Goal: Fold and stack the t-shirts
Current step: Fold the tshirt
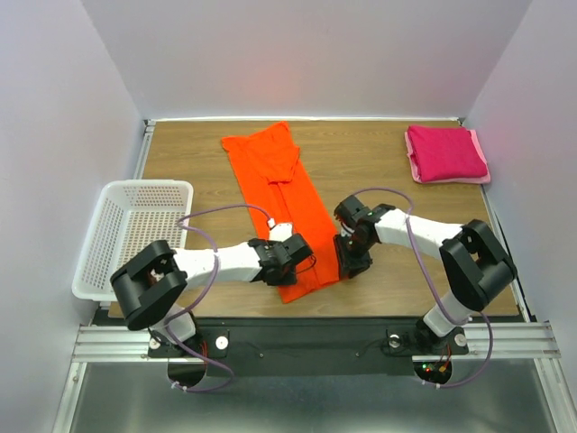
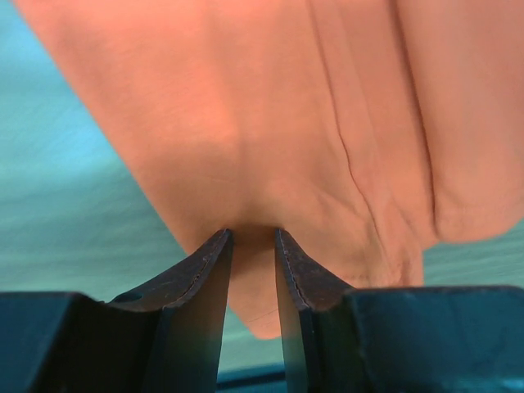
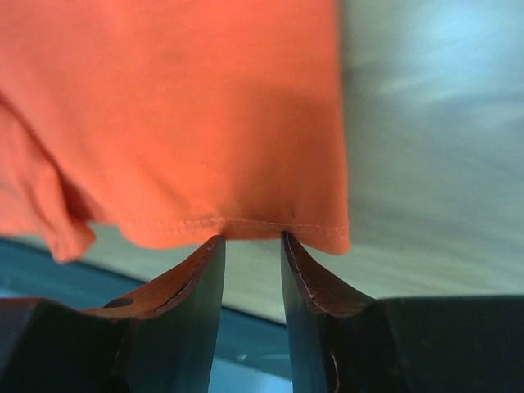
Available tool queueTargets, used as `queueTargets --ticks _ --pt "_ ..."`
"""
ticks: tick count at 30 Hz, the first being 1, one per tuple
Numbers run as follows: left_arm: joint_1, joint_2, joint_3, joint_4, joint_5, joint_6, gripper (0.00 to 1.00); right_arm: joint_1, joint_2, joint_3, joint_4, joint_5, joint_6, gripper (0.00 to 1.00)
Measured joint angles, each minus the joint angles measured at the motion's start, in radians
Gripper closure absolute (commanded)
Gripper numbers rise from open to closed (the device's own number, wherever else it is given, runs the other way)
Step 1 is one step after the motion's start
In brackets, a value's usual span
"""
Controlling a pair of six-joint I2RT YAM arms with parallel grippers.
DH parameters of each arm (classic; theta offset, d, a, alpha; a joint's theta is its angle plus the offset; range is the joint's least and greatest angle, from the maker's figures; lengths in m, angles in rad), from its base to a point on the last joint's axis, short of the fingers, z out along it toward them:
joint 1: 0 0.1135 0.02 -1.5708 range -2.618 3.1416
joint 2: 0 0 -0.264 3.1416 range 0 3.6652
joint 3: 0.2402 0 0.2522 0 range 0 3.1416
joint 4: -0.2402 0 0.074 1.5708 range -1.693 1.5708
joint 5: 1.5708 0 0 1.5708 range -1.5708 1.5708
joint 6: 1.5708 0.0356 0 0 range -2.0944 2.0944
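Note:
The orange t-shirt (image 1: pixel 279 189) lies as a long narrow strip down the middle of the wooden table, its near end by the arms. My left gripper (image 1: pixel 296 259) is opening at that near end at its left side; in the left wrist view the orange t-shirt (image 2: pixel 270 123) bunches down between the fingers of the gripper (image 2: pixel 254 232). My right gripper (image 1: pixel 352 259) is at the strip's near right corner. There the stitched hem of the orange t-shirt (image 3: pixel 205 123) lies just beyond the tips of the gripper (image 3: pixel 251 237). The magenta-pink t-shirt (image 1: pixel 446 153) lies folded at the back right.
A white lattice basket (image 1: pixel 149 184) stands at the table's left edge, beside the left arm. Pale walls close in the table on the left, back and right. Bare wood (image 1: pixel 379 171) shows between the two shirts.

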Motion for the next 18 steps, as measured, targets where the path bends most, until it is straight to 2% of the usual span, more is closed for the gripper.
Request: queueTargets --ticks 3,8,12,18 --pt "0.0 -0.063 -0.046 -0.058 0.003 -0.039 0.5 0.049 -0.018 -0.011 -0.004 -0.023 0.016 0.6" --pt "-0.003 -0.154 -0.06 -0.179 0.002 -0.117 0.35 0.051 -0.095 0.013 -0.031 0.029 0.032 0.48" --pt "-0.029 -0.218 -0.059 -0.231 0.0 -0.195 0.34 0.023 -0.154 0.069 -0.048 0.088 0.027 0.44" --pt "-0.1 -0.202 -0.06 -0.275 0.005 -0.328 0.37 -0.05 -0.167 0.066 -0.062 0.121 0.005 0.44"
